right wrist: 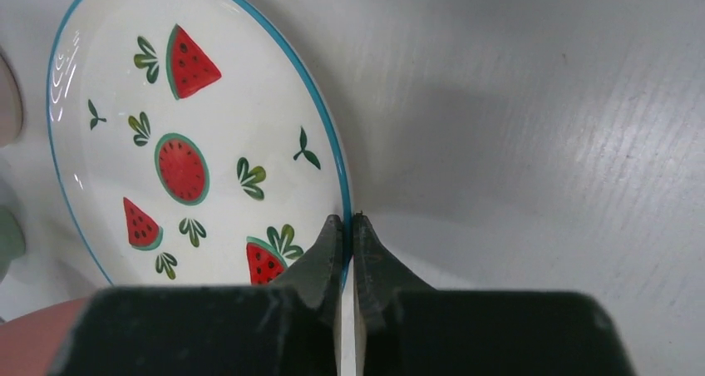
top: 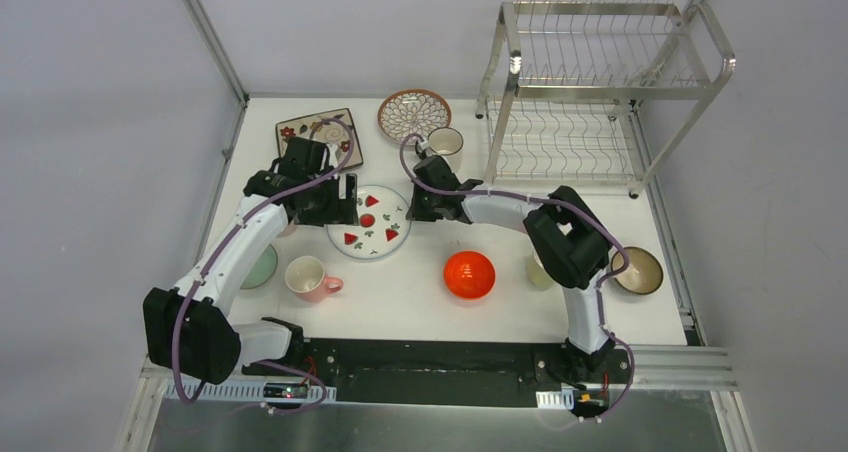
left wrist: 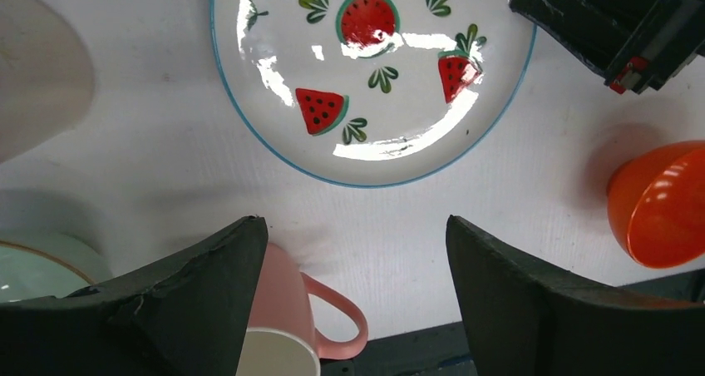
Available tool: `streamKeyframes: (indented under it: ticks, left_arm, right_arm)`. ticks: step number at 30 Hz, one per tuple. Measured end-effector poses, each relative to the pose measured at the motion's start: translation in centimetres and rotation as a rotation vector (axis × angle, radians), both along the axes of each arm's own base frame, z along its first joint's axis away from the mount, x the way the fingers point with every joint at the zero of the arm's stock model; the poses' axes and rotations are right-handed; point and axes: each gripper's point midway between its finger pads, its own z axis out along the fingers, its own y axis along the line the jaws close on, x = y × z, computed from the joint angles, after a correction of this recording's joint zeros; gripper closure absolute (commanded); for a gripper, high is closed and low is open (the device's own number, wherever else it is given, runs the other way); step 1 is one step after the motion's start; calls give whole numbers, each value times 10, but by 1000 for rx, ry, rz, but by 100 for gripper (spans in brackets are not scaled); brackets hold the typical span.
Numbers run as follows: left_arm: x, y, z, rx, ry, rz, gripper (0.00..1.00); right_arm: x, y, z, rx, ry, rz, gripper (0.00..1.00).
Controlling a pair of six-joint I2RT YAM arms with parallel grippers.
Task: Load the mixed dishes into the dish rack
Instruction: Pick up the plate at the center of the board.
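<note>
The white watermelon plate [top: 368, 222] lies on the table between both arms. My right gripper [top: 412, 210] is shut on its blue right rim, one finger above and one below [right wrist: 347, 222]; the plate [right wrist: 208, 143] fills that view's left. My left gripper [top: 340, 202] is open and empty, hovering at the plate's left edge; its view shows the plate [left wrist: 374, 76] ahead of the fingers [left wrist: 353, 235] and the pink cup [left wrist: 278, 309] behind the left finger. The silver dish rack [top: 600, 82] stands at the back right, with no dishes seen in it.
A floral rectangular plate [top: 320, 132], brown-petal round plate [top: 414, 114] and white cup [top: 445, 144] sit at the back. A pink cup [top: 308, 278], red-orange bowl [top: 469, 274], pale green bowl [top: 262, 267], yellow cup [top: 540, 270] and dark brown bowl [top: 638, 270] sit nearer.
</note>
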Motion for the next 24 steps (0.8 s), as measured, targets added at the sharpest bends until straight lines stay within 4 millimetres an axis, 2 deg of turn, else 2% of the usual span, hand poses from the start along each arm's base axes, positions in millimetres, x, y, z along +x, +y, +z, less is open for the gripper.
streamKeyframes:
  ticks: [6,11,14,19,24]
  left_arm:
    - [-4,-13,-6,-43,38,-61,23]
    - [-5,-19,-20,-59,101,-70,26]
    - [-7,-30,-26,-108,145,-100,27]
    - [-12,-71,-6,-299,114,-251,28]
    - [-28,-104,10,-310,30,-416,30]
  right_arm:
    - [-8,-20,5,15,43,-8,100]
    - [-17,-39,17,20,65,-20,100]
    - [-21,-47,20,33,81,-40,100]
    - [-24,-52,24,83,145,-88,100]
    - [-26,-52,30,129,193,-125,100]
